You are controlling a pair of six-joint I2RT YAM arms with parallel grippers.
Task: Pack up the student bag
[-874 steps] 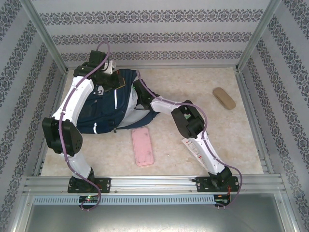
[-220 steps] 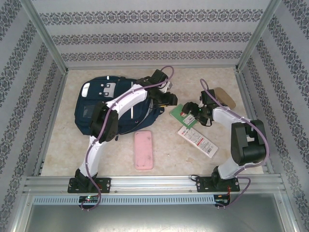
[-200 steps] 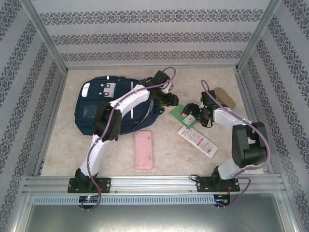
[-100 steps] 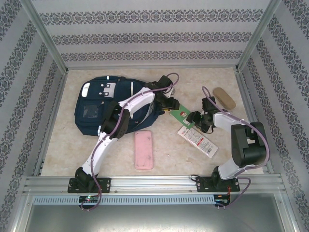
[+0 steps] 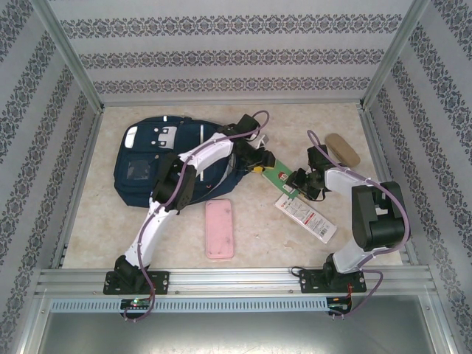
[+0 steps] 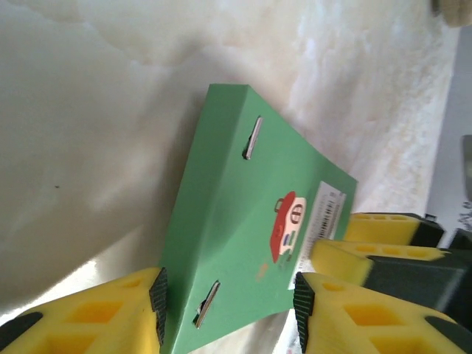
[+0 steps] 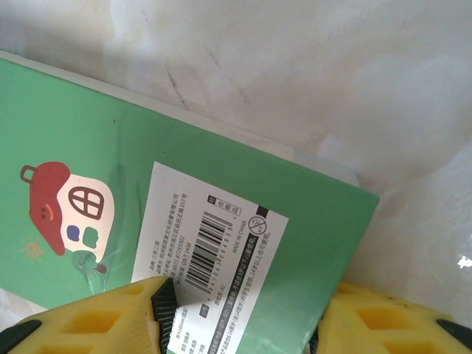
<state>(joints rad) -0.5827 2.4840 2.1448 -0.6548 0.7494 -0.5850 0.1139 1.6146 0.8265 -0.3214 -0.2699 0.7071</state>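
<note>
The student bag [image 5: 151, 162], navy blue, lies flat at the back left of the table. A green notebook [image 5: 278, 175] with a little house picture sits just right of the bag, tilted up between my two grippers. My left gripper [image 5: 258, 164] holds its far end: in the left wrist view both pads press the edges of the notebook [image 6: 251, 221], the left gripper [image 6: 228, 304] part open around it. My right gripper [image 5: 299, 179] is at the notebook's other end. In the right wrist view the right gripper [image 7: 240, 324] straddles the barcode corner of the notebook [image 7: 147, 169], one finger over the label.
A pink pencil case [image 5: 219, 228] lies in front of the bag. A white and red packet [image 5: 306, 217] rests near the right arm. A tan oval case [image 5: 343, 150] sits at the back right. Metal frame posts and patterned walls close in the table.
My left gripper moved from the bag's edge to the notebook and opened wider. The right jaws moved to its other end. The notebook tilted up off the table.
</note>
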